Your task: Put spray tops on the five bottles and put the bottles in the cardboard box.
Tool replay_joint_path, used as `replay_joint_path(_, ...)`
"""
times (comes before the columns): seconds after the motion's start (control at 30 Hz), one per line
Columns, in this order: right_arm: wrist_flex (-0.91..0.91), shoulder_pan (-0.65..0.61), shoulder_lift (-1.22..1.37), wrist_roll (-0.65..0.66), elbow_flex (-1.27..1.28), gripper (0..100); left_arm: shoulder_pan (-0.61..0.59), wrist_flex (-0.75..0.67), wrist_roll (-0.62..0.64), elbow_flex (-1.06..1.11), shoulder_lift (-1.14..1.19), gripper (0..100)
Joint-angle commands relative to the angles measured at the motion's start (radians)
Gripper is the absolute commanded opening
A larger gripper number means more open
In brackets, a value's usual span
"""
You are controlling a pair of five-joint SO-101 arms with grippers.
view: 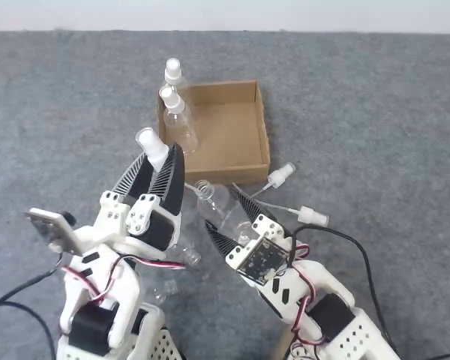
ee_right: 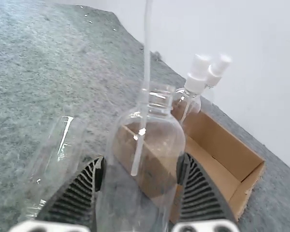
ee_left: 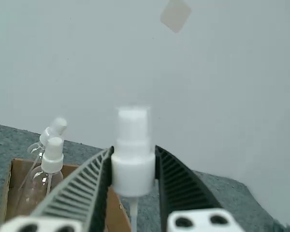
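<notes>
My left gripper (view: pixel 159 156) is shut on a white spray top (view: pixel 148 141), raised above the table; in the left wrist view the spray top (ee_left: pixel 133 154) stands upright between the fingers (ee_left: pixel 82 193). My right gripper (view: pixel 223 208) is shut on a clear open bottle (view: pixel 214 196) just in front of the cardboard box (view: pixel 247 127). In the right wrist view the top's thin dip tube (ee_right: pixel 144 87) reaches down through the neck into this bottle (ee_right: pixel 150 145). Two capped bottles (view: pixel 176 112) lean at the box's left side.
Two loose spray tops (view: pixel 281 176) (view: pixel 313 217) lie on the grey carpet right of the box. Clear uncapped bottles (view: pixel 181 256) lie by the left arm's base; one bottle (ee_right: pixel 55 150) rests beside my right gripper.
</notes>
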Motion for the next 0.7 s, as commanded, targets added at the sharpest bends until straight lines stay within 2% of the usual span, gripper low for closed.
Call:
replay_joint_path(0.0, -0.005, 0.022, -0.024, 0.002, 0.021, 0.6, 0.021, 0.003, -0.009, -0.01, -0.015, 1)
replay_joint_path(0.17, -0.005, 0.024, -0.024, 0.002, 0.021, 0.6, 0.094, 0.005, -0.048, 0.01, -0.015, 1)
replay_joint_path(0.6, -0.005, 0.027, -0.024, 0.002, 0.02, 0.6, 0.155, -0.002, -0.063, 0.045, -0.014, 1)
replay_joint_path(0.67, -0.005, 0.027, -0.024, 0.002, 0.02, 0.6, 0.173, -0.003, -0.095, 0.054, -0.014, 1)
